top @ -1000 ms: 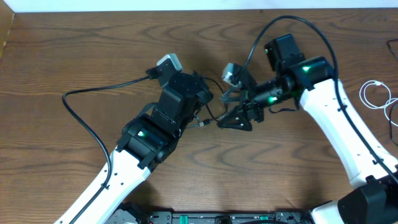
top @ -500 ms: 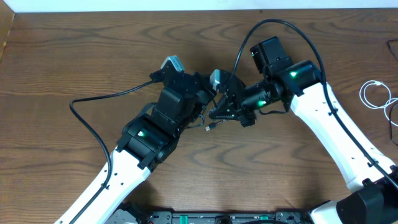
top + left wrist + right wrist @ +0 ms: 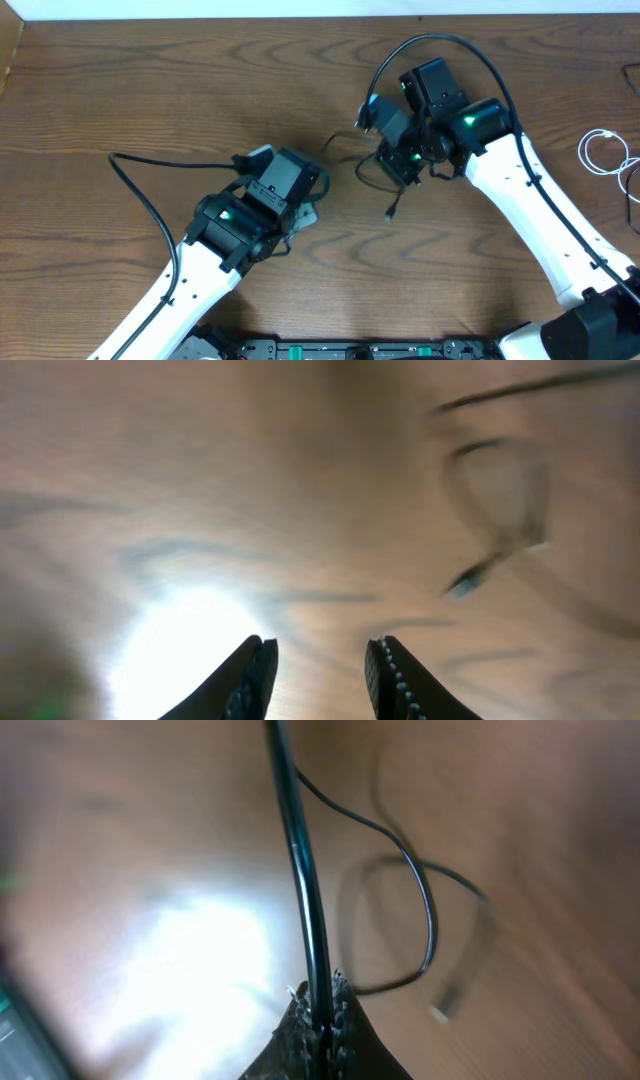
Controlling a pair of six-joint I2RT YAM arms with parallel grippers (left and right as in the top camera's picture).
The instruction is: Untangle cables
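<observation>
My white-shelled arms (image 3: 175,290) have black joints (image 3: 285,182), green lights (image 3: 228,214) and thick black cables (image 3: 440,38), and my left gripper (image 3: 320,647) has ridged black fingers (image 3: 390,680).

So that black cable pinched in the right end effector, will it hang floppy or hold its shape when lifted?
Probably floppy: the black cable shut in the right end effector curls into a loose loop beyond the grip. Likely light, being so thin. Its free plug end may swing or drag across the table.

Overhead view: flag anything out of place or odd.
Nothing damaged. The white cable lies coiled at the far right edge of the table, apart from the black cable pinched in the right claw.
</observation>
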